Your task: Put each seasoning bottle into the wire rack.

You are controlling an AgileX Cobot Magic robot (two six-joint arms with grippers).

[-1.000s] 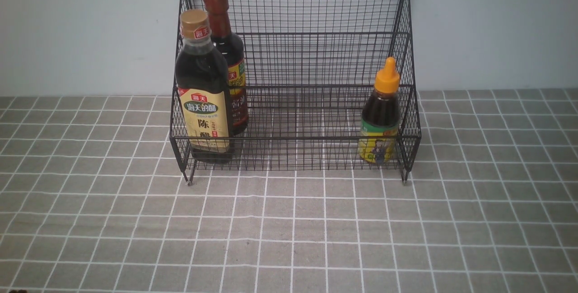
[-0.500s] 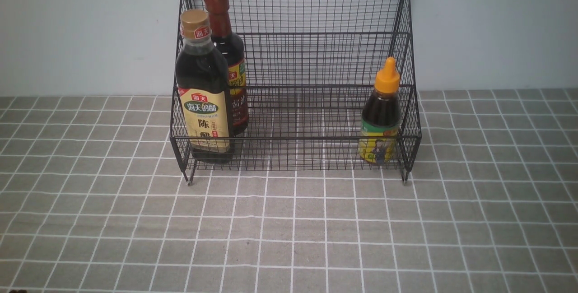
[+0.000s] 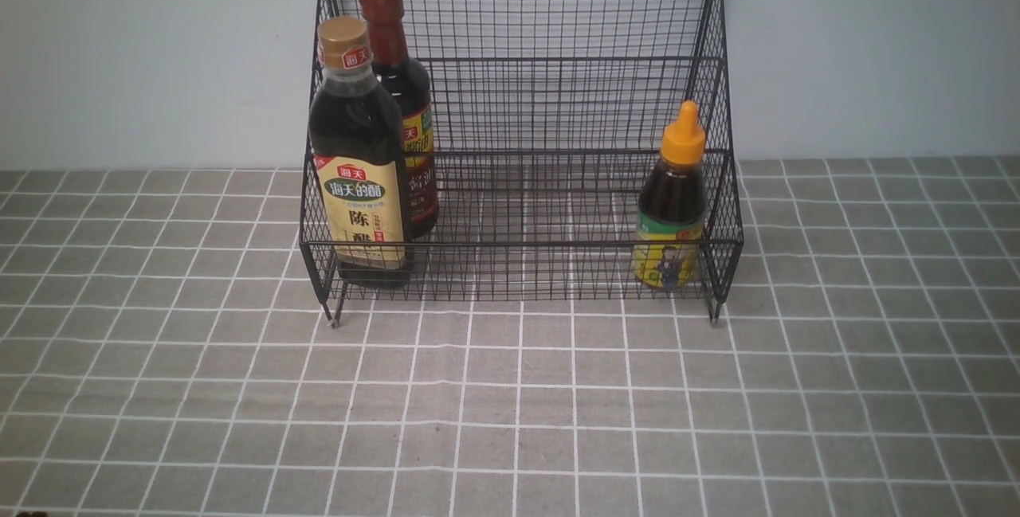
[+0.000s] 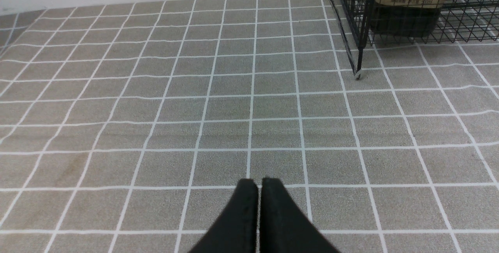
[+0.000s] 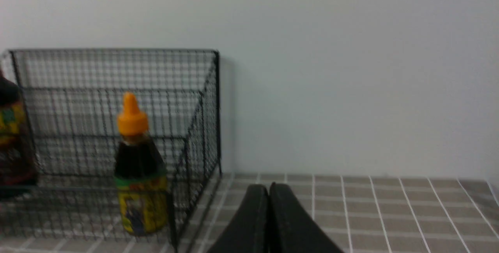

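Left gripper (image 4: 259,184) closed, empty, low over the surface (image 3: 510,405) well clear of the wire rack (image 3: 522,135). In the rack's left end: gold-capped bottle (image 3: 358,158) on the front tier, brown-capped bottle (image 3: 398,103) just behind. Orange-nozzled bottle (image 3: 671,202) at the rack's right front corner. Right gripper (image 5: 269,192) closed, empty. All upright; task judged complete.

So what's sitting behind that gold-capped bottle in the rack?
Behind the gold-capped bottle stands a tall brown-capped bottle, upright in the wire rack. The front bottle hides much of its label and base.
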